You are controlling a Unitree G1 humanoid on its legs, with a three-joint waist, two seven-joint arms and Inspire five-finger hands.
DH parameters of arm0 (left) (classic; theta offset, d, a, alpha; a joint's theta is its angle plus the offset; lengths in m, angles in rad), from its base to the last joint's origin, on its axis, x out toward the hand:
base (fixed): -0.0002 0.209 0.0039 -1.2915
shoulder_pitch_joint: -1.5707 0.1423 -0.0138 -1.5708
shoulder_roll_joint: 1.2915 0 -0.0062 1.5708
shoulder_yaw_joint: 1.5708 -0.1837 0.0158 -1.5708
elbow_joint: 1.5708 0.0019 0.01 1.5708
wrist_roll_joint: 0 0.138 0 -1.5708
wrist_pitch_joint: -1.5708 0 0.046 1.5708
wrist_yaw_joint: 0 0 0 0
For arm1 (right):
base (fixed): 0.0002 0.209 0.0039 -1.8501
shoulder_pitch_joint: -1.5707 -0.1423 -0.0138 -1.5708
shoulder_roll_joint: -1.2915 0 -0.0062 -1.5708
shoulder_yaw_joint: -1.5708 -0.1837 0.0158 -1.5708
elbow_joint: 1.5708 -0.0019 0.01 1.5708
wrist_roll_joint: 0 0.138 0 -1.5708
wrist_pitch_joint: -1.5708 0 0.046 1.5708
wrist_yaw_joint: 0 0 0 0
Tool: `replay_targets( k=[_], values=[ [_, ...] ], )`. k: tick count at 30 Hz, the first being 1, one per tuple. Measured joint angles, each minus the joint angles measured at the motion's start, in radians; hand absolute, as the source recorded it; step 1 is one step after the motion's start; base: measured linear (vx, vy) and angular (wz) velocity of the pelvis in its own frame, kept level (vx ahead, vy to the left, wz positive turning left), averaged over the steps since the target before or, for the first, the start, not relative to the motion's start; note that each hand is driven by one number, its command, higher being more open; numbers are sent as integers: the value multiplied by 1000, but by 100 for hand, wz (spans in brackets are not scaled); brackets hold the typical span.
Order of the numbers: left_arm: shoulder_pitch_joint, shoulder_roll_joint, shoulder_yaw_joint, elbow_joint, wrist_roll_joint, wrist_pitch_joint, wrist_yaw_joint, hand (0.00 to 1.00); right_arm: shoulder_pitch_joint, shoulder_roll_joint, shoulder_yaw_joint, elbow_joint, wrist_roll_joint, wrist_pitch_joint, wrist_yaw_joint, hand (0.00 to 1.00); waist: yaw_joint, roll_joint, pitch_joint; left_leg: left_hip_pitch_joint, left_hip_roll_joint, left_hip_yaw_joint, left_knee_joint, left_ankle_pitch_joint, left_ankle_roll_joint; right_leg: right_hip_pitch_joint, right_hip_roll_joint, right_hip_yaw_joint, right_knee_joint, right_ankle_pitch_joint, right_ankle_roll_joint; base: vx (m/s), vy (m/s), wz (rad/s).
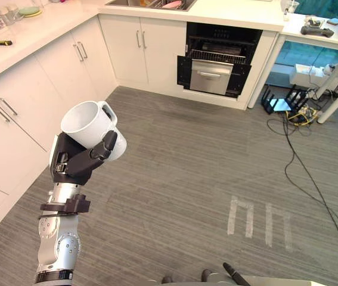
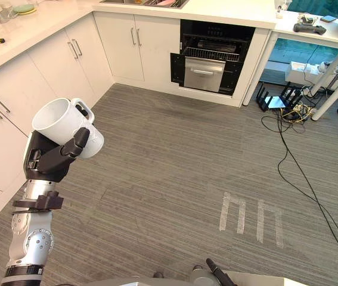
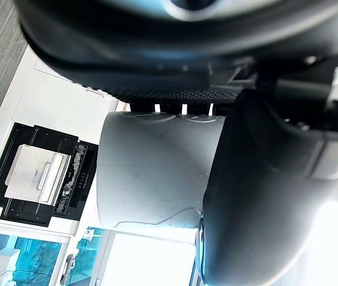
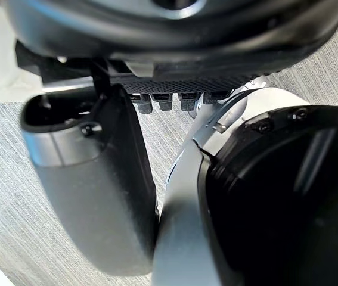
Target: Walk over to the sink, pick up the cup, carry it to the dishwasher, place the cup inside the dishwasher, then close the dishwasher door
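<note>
My left hand [image 1: 79,164] is raised over the grey floor, shut on a white cup [image 1: 88,125] with a handle. The cup lies tilted in the hand with its mouth up and to the left, and the thumb crosses its side. The left wrist view has the cup [image 3: 157,173] close up against the thumb [image 3: 264,196]. Far ahead, the dishwasher [image 1: 216,65] stands open under the counter, its rack and silver front panel [image 1: 211,76] pulled out. The sink [image 1: 148,3] sits on the counter left of it. My right hand [image 4: 91,179] hangs idle over the floor, open and holding nothing.
White cabinets [image 1: 14,113] run along the left, close to my left arm. The counter holds plates [image 1: 30,11] and a small yellow-black object [image 1: 3,42]. A white desk [image 1: 323,36] stands at the right with loose cables [image 1: 294,113] beneath. White tape marks [image 1: 258,220] are on the floor.
</note>
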Motion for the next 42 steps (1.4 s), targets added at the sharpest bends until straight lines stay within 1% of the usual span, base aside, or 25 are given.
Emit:
replay_targets(
  k=[3,7,9,10,11,12,13,15,16,17,18,19,22,25,28,29,30,31,32,33,34,36,40,41,42],
  values=[
    [2,-15,-29,0,0,-1,17,0,3,0,-1,0,1,-1,0,100,0,0,0,-4,0,0,6,0,0,-4,0,1,-6,2,0,0,0,0],
    [31,-127,-108,5,15,-1,82,0,-9,2,10,-16,14,8,0,100,1,-5,0,-40,-2,35,18,-5,-5,-85,-20,-52,100,-22,-19,-20,-2,-14],
    [46,-186,-169,66,57,16,140,0,-17,5,39,-42,59,19,-2,100,-1,-12,8,-67,-1,85,57,-26,30,-185,-55,-103,287,-66,-33,-90,-14,-42],
    [45,-200,-197,114,79,23,167,0,-30,9,53,-52,91,26,-5,100,-10,-35,37,-55,-14,109,113,-61,67,-250,-141,-167,582,-117,-95,-80,-32,-25],
    [45,-212,-215,145,88,28,181,0,-33,11,55,-53,116,29,-5,100,-22,-40,47,-55,-17,108,157,-87,74,-273,-192,-195,725,-114,-124,-59,-35,-3],
    [46,-241,-244,206,105,45,210,0,-38,12,47,-56,156,36,-2,100,-43,-42,58,-73,-16,102,245,-141,79,-293,-249,-201,877,-34,-197,-43,1,4],
    [46,-249,-269,251,119,54,225,0,-48,11,49,-57,169,37,3,100,-51,-44,72,-77,-16,107,282,-187,80,-290,-253,-174,902,8,-215,-44,15,3],
    [46,-247,-306,299,142,71,231,0,-50,-2,50,-57,185,37,13,100,-64,-38,83,-59,-21,98,271,-188,80,-318,-227,-116,932,87,-224,9,11,12],
    [46,-243,-333,324,160,72,231,0,-38,-1,49,-59,198,35,18,100,-71,-26,95,-21,-13,67,257,-180,91,-345,-169,-52,973,167,-210,54,15,27],
    [46,-241,-337,326,162,72,231,0,-34,3,49,-60,198,33,19,100,-72,-23,96,-14,-10,60,259,-180,90,-351,-150,-36,979,148,-197,89,-1,41],
    [42,-235,-343,328,170,66,231,0,-11,25,52,-98,198,26,15,100,-69,-17,101,1,1,40,257,-188,86,-353,-78,-11,935,1,-125,110,-26,46],
    [21,-235,-344,328,173,62,231,0,10,36,65,-128,198,18,12,100,-67,-18,100,5,1,19,256,-195,85,-353,-37,-20,801,-66,-101,117,-30,53],
    [-55,-229,-342,326,168,58,231,0,36,41,59,-143,196,27,-4,100,-49,-21,96,33,-31,-19,253,-224,85,-355,-8,-85,402,-76,-66,212,-12,45],
    [-65,-230,-344,316,138,56,233,0,82,48,41,-177,189,50,-26,100,-55,1,62,104,-38,-79,257,-292,63,-351,6,-95,370,-4,-97,400,-41,45],
    [-67,-249,-344,292,142,51,244,0,99,49,22,-199,188,62,-53,100,-55,41,14,140,-11,-106,256,-305,22,-346,-2,-123,463,-61,-112,602,-100,50],
    [-69,-263,-350,279,157,51,259,0,88,41,13,-201,182,69,-65,100,-56,38,10,113,-3,-71,333,-267,-35,-329,-22,-144,482,-84,-125,601,-107,56],
    [-67,-288,-358,279,179,51,268,0,89,33,7,-206,174,71,-68,100,-62,36,11,93,4,-13,421,-192,-57,-308,-55,-189,527,-101,-145,705,-138,55],
    [-66,-299,-360,279,194,49,271,0,94,28,8,-209,173,69,-66,100,-63,32,15,80,14,19,477,-156,-71,-305,-61,-212,546,-120,-130,603,-166,43],
    [-58,-302,-359,269,221,38,280,0,103,27,10,-211,155,62,-64,100,-55,42,-1,29,65,84,646,-98,-109,-235,-42,-226,451,-152,-131,437,-166,24],
    [-56,-310,-355,268,241,35,289,0,105,23,10,-203,127,50,-58,100,-55,67,-6,-43,151,132,841,8,-103,-177,-10,-243,421,-200,-137,560,-145,11],
    [-56,-306,-352,266,247,36,293,0,103,21,13,-199,110,41,-57,100,-51,79,-10,-78,196,155,922,34,-86,-155,6,-246,408,-212,-146,519,-80,1],
    [-57,-265,-333,247,252,46,307,0,59,13,18,-171,108,16,-57,100,-51,55,6,-201,285,194,1099,-30,-39,-27,10,-245,341,-235,-129,453,-39,-4],
    [-29,-245,-290,155,266,76,306,0,16,-10,90,-241,149,-23,-68,100,1,15,34,-330,317,317,831,-117,-24,169,-28,-212,185,-223,-109,501,37,-27],
    [-10,-246,-282,119,276,75,306,0,6,-19,118,-266,159,-34,-72,100,3,12,36,-347,304,330,733,-114,-29,186,-39,-209,175,-223,-109,489,143,-30],
    [24,-244,-275,61,296,71,305,0,-24,-39,177,-302,171,-63,-78,100,11,6,39,-366,251,326,495,-77,-40,203,-67,-190,180,-225,-104,485,201,-51]
  ],
)
